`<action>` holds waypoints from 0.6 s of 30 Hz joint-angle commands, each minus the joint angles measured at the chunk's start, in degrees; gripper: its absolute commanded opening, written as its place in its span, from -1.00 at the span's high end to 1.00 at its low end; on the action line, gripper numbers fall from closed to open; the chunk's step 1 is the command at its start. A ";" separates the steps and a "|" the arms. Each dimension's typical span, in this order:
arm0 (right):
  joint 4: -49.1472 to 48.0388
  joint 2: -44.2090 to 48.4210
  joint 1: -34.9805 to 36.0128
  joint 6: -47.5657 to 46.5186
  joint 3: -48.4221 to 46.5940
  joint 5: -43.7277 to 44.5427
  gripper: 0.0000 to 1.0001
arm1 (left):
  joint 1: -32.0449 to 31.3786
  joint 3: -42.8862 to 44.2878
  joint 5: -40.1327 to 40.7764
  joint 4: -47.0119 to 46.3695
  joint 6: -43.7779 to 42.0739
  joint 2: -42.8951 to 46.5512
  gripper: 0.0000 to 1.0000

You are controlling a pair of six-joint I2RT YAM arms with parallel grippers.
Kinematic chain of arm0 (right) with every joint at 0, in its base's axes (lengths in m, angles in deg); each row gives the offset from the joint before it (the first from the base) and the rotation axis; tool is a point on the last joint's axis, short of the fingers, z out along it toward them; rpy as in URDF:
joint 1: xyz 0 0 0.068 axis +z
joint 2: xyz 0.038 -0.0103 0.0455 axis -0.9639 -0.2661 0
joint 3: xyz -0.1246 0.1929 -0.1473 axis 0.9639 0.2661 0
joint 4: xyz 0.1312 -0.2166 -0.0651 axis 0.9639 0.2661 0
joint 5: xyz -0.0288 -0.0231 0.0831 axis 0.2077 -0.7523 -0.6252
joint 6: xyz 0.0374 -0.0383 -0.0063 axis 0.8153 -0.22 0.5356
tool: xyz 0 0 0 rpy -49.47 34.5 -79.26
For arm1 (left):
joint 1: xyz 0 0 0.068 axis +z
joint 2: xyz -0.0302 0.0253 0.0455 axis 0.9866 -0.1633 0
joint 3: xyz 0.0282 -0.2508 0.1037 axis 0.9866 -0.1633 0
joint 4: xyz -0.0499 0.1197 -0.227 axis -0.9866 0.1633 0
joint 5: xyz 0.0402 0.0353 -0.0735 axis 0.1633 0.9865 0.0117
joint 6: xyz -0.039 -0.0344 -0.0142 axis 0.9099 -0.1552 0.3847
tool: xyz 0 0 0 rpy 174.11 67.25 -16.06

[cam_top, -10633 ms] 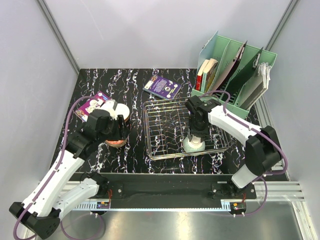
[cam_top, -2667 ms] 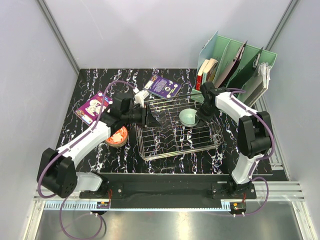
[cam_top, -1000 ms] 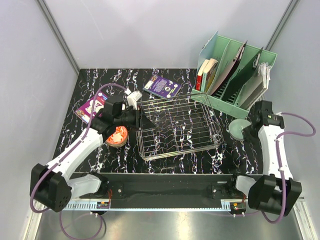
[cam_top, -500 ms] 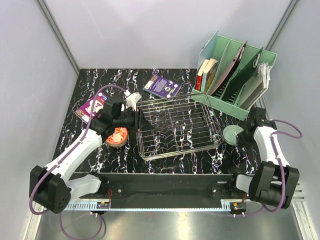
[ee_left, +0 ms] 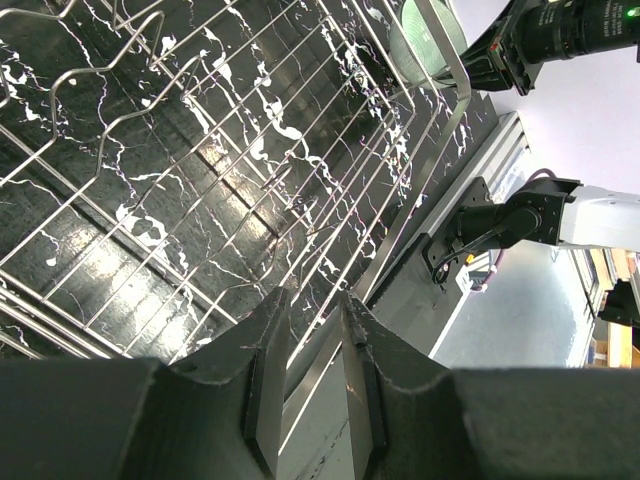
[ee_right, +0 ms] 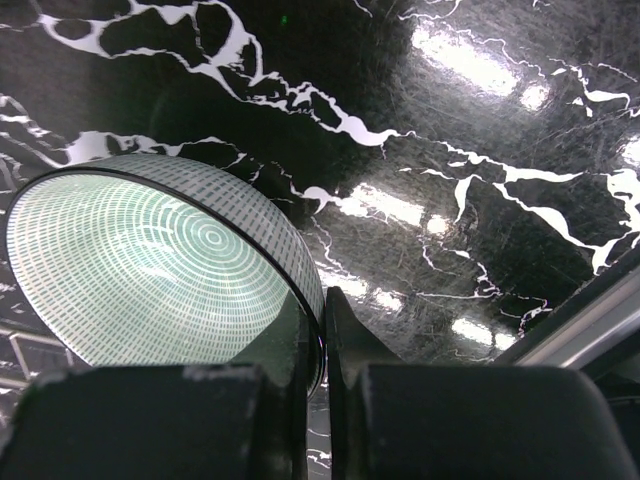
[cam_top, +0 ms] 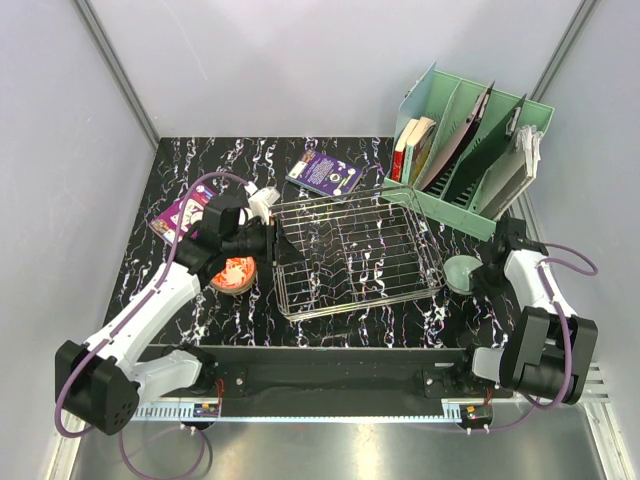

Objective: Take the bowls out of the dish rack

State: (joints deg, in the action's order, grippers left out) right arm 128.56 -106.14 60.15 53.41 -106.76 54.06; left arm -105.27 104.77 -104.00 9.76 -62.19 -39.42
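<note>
Black marble worktop (cam_top: 200,160), rack (cam_top: 350,250) in the middle with the left end effector (ee_left: 310,380) hovering part open above its left end, right end effector (ee_right: 322,350) pinching the green bowl (ee_right: 160,270) just right of the rack.

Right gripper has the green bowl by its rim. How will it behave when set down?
Likely slippery: the green bowl looks glossy and the right gripper pinches only its thin rim, so it may pivot. Probably fragile against the hard table. Being round, it could rock once released.
</note>
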 commanded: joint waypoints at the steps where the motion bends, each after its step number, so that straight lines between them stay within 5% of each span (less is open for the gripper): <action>1: -1.95 -0.98 -0.09 0.31 0.61 0.16 0.85 | 0.23 -1.02 0.85 -0.60 -0.80 1.81 0.40; 7: -2.30 -1.16 -0.09 0.13 1.58 0.25 0.79 | 0.32 -1.37 1.20 -0.43 -0.72 2.51 0.42; 11: -2.21 -0.38 -0.09 0.22 1.49 -0.89 0.19 | 0.41 -1.46 1.20 -0.43 -0.72 2.51 0.42; 18: -0.20 6.56 -0.09 2.33 1.32 -0.81 -0.12 | 0.41 -1.11 1.90 0.27 -1.07 2.25 0.42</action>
State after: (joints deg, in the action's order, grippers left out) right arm 127.36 -104.74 60.15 53.95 -105.01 53.04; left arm -105.20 103.81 -103.10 10.04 -62.41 -38.33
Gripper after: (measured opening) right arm 0.526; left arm 0.296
